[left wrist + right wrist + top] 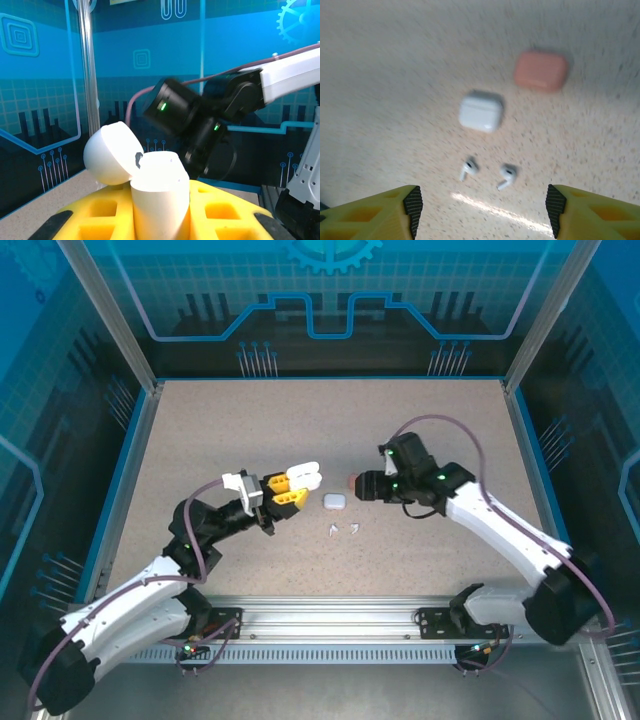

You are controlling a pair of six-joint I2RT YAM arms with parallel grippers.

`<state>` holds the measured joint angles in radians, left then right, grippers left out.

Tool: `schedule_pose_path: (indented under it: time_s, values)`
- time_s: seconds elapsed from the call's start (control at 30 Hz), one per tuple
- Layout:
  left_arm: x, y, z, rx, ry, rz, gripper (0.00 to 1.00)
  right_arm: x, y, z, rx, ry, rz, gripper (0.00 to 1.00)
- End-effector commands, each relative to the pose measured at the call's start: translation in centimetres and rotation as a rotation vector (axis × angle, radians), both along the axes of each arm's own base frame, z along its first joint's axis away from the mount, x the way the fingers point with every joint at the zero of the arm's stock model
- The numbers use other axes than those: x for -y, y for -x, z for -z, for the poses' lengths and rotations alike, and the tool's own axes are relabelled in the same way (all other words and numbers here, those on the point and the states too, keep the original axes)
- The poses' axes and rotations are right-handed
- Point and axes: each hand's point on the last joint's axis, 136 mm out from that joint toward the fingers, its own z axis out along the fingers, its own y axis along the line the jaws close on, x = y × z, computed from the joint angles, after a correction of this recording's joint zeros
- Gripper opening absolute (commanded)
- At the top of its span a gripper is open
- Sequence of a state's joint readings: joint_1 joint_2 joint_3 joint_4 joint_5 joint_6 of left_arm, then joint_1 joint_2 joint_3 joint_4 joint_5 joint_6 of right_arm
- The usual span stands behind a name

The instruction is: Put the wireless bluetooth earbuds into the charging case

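Left gripper (292,490) clenched on open case (306,476), just left of centre in top view. Right gripper (482,212) released, empty. I see two earbuds (467,169) lower centre of its wrist view, just below shut case (481,111).

A speckled beige table (300,440) fills the middle of the scene, its grain blurred in the right wrist view. A thin blue border (330,378) runs along the table's far and side edges. Behind the table stands a translucent blue back panel (330,290) printed with circuit lines, with a gear emblem (332,252) at its top. Aluminium posts (110,315) rise from the table's far corners. A slotted metal rail (330,618) lies along the table's near edge.
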<state>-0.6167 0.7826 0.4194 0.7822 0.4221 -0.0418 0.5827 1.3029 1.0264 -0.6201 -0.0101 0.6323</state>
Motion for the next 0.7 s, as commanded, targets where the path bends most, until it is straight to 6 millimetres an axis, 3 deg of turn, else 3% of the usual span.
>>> schedule_pose_path:
  time_s: [0.0, 0.27, 0.67]
  values:
    - [-0.5, 0.5, -0.8, 0.059, 0.016, -0.023, 0.09, 0.1, 1.6, 3.4, -0.120, 0.127, 0.004, 0.68]
    - [-1.3, 0.9, -1.0, 0.074, 0.027, -0.051, 0.09, -1.4, 1.7, 8.3, -0.230, 0.293, -0.022, 0.56]
    - [-1.8, 1.3, -1.0, 0.083, 0.028, -0.066, 0.09, -3.2, 1.5, 12.1, -0.308, 0.356, -0.045, 0.48]
